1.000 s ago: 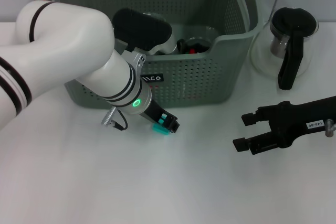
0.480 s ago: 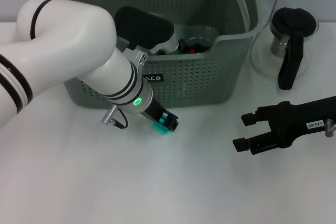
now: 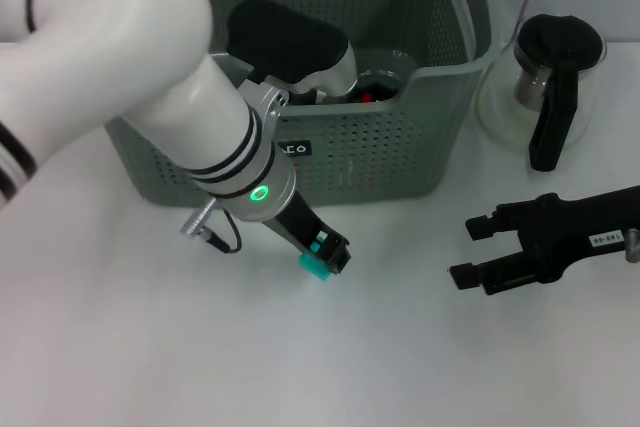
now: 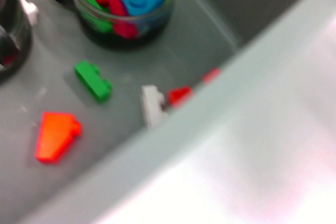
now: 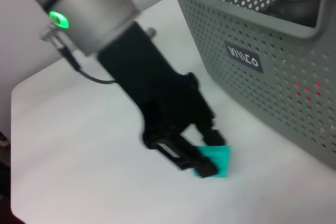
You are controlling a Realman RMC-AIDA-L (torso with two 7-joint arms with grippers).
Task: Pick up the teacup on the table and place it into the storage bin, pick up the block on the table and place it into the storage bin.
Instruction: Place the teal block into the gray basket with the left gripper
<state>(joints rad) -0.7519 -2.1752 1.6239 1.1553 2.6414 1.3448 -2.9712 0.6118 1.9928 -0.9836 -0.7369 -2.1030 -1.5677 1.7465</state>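
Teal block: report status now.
Left gripper jaws around small teal plastic block just above table. Right gripper open, idle. Grey-green perforated storage bin just behind.

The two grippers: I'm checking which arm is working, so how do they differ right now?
The left gripper is low at the table before the storage bin, fingers around a teal block; the right gripper hangs apart at the right, open and empty. The left arm is white; the right is black. Both have black fingers.

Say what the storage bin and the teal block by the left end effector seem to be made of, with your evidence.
Storage bin: probably moulded plastic, matte grey-green, with regular punched holes and a rounded rim. Block: likely hard plastic, with uniform teal colour and crisp flat faces. It sits at the left end effector.
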